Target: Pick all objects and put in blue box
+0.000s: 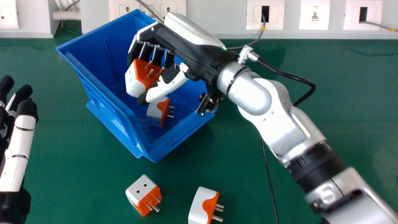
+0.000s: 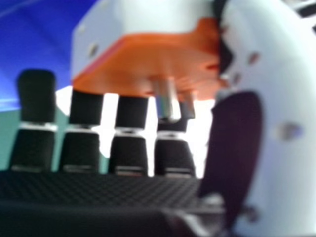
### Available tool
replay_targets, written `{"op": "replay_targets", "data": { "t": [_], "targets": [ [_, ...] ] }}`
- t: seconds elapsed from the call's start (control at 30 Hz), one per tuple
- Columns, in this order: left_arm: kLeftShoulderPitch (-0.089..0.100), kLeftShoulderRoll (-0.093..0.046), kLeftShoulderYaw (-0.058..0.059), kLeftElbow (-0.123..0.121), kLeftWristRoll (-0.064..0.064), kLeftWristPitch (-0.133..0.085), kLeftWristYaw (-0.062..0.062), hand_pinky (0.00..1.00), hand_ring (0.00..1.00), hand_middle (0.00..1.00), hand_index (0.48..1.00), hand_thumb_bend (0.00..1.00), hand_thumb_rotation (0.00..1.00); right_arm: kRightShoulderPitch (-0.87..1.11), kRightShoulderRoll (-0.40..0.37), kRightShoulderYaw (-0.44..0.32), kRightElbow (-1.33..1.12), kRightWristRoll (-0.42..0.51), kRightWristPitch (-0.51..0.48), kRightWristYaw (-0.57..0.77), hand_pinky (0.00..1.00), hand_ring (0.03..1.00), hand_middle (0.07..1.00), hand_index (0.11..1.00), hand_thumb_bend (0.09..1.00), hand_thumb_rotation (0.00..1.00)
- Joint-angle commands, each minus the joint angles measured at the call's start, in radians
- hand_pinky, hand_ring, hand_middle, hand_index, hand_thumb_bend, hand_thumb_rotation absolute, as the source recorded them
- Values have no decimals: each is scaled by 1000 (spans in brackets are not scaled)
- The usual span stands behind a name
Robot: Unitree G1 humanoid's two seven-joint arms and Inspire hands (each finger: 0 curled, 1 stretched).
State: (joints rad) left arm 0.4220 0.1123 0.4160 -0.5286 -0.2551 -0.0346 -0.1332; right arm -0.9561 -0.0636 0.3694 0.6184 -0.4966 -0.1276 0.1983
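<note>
While the right hand [image 1: 183,46] grasps the held adapter [image 1: 134,81], the blue box [image 1: 108,90] lies beneath it at ten o'clock.
Clock references apply to the head view; positions are from its centre. The fingers and thumb are curled round the held adapter, above the box interior; its white end faces eight o'clock, its prongs two o'clock, toward the palm. The box's long axis runs eleven to five. Inside, toward its five o'clock corner, the boxed adapter [image 1: 154,113] has prongs at three o'clock, long axis near twelve to six. On the green table [image 1: 77,174], the seven o'clock adapter [image 1: 141,189] points its prongs to four; the six o'clock adapter [image 1: 199,205], long axis one to seven, points between three and four. Left hand [image 1: 21,149]: nine o'clock, relaxed.
</note>
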Motion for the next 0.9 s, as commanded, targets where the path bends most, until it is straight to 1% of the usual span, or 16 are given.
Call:
{"op": "replay_targets", "data": {
  "t": [0.0,0.17,0.3,0.47,0.57,0.67,0.77,0.87],
  "targets": [
    [3,9,6,-8,-4,-28,-8,942,955,935,966,492,735,-94,26,12,69,-21,-12,-51,330,430,509,522,492,0],
    [7,6,8,-6,-7,-34,-14,944,955,935,966,490,734,-185,68,42,233,-69,-1,-133,335,432,510,515,493,0],
    [19,2,9,-18,-5,-36,-14,939,952,933,965,487,731,-241,101,46,351,-69,3,-165,341,439,511,493,495,0],
    [32,-2,4,-41,5,-29,-5,932,948,931,962,489,729,-285,126,58,468,-77,7,-218,343,441,513,484,496,0],
    [34,-6,1,-46,2,-31,-3,926,945,928,959,494,728,-297,146,64,529,-83,23,-258,344,444,514,476,496,0],
    [36,-9,-5,-50,5,-32,0,922,943,926,957,496,729,-304,160,70,559,-88,34,-276,348,449,510,462,497,0],
    [38,-12,-12,-53,11,-24,6,919,942,926,956,498,730,-303,178,80,577,-98,54,-288,351,455,508,451,497,0],
    [38,-14,-15,-59,12,-15,10,918,942,926,956,497,730,-301,195,94,590,-112,79,-295,352,457,510,446,497,0]
  ]
}}
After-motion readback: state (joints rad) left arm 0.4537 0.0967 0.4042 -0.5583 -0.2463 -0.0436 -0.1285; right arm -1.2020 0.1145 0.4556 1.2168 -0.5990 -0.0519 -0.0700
